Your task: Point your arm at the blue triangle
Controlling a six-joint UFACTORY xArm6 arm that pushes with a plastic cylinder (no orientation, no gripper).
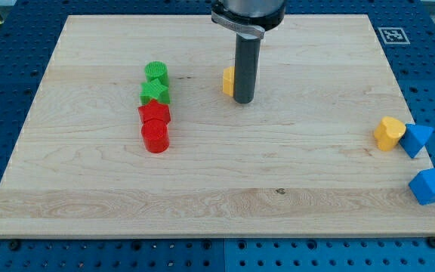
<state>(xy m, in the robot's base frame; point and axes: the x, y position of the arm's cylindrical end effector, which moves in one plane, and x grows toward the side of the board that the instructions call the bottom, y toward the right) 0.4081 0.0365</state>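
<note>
The blue triangle (pixel 416 139) lies at the board's right edge, touching a yellow heart-shaped block (pixel 388 133) on its left. A blue cube (pixel 431 185) sits below it, near the lower right edge. My tip (pixel 243 100) is far to the left of the blue triangle, in the upper middle of the board. It stands just right of a small yellow block (pixel 228 80), which the rod partly hides.
A column of blocks stands left of centre: a green cylinder (pixel 156 73), a green star (pixel 155 93), a red star (pixel 155 113) and a red cylinder (pixel 155 137). The wooden board (pixel 278 189) rests on a blue perforated table.
</note>
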